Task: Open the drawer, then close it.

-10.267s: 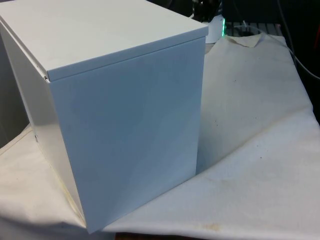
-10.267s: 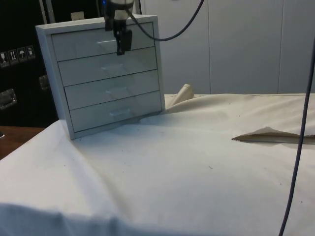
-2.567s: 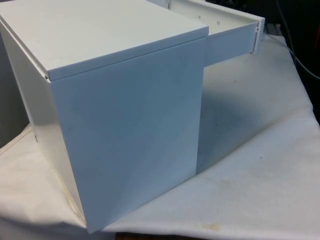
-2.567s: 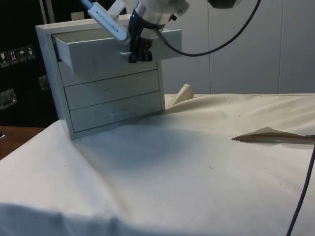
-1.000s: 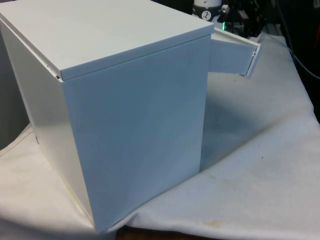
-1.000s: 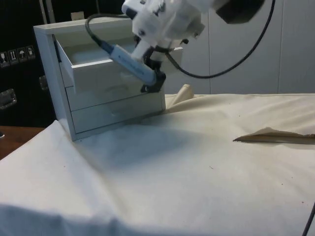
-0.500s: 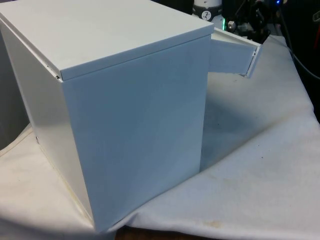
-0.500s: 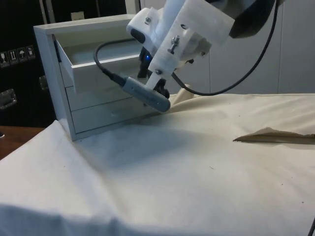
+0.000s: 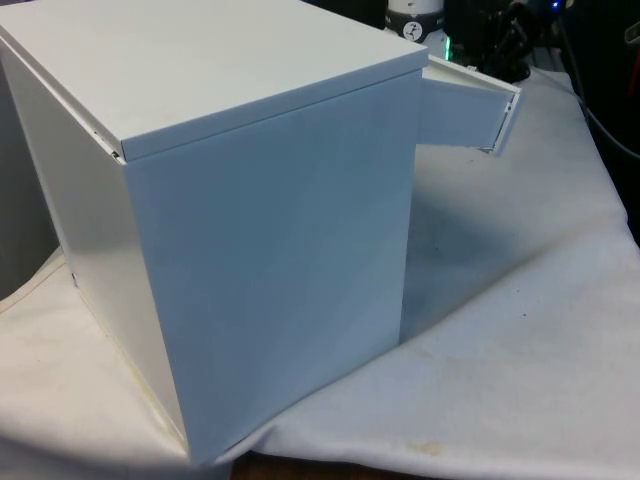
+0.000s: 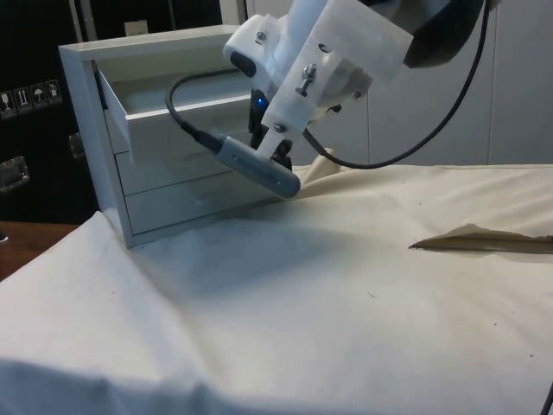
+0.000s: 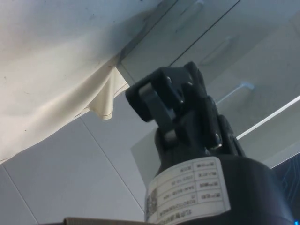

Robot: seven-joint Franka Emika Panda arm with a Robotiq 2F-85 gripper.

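Front view: the white chest of drawers [image 9: 250, 230] turns its plain back and side to the camera, standing on the white cloth [image 9: 520, 330] over the counter. Past its far upper corner the top drawer [image 9: 468, 112] juts out towards the front view's right, pulled partway open and sagging a little. No drawer fronts can be seen from here.

Side view: the chest of drawers [image 10: 95, 156] stands near the counter's far left corner, fronts facing along the cloth [image 10: 346, 303]. The top drawer [image 10: 173, 117] is out, its pale inside visible, while the drawers below sit flush. The arm [image 10: 337, 52] leans in front of them, and the black pincer [image 10: 278, 151] hangs by the lower drawer fronts, close to the chest's right edge, largely covered by the wrist.

Wrist view: the pincer [image 11: 161, 96] appears with its two fingers together and nothing between them, apart from the drawer fronts with their slim handles [image 11: 234, 91] beyond it. A white label [image 11: 187, 190] on the pincer's body carries small print too fine to read.
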